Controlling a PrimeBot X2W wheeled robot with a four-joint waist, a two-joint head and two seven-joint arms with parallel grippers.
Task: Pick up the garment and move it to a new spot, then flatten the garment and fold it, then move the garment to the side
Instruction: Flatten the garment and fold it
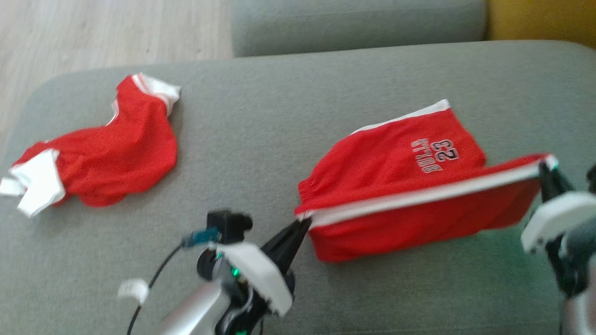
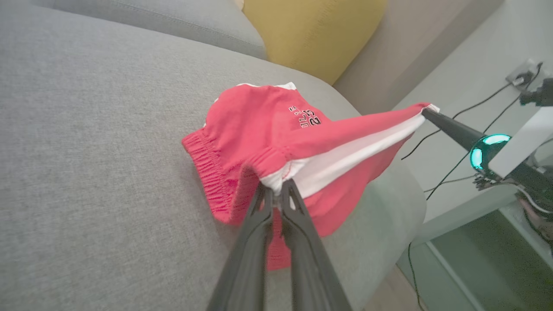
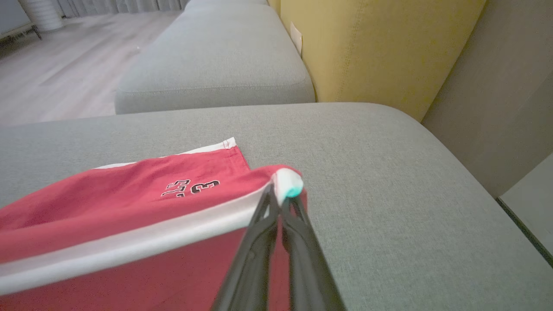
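The garment [image 1: 396,163] is a pair of red shorts with white side stripes and a "BULLS 23" print, on the grey sofa cushion [image 1: 260,130]. Its near edge is lifted and stretched taut between my two grippers; the far part rests on the cushion. My left gripper [image 1: 302,222] is shut on the waistband corner [image 2: 276,175]. At the other end, my right gripper [image 1: 545,166] is shut on the white-trimmed leg hem corner [image 3: 285,183]. The left wrist view shows the shorts [image 2: 268,125] running across to the right gripper [image 2: 427,113].
A second red and white garment [image 1: 102,153] lies crumpled at the cushion's left end. A yellow cushion [image 3: 380,47] and another grey seat [image 3: 216,60] lie beyond. Wooden floor [image 1: 93,32] is at far left; cables [image 2: 449,172] run past the sofa's end.
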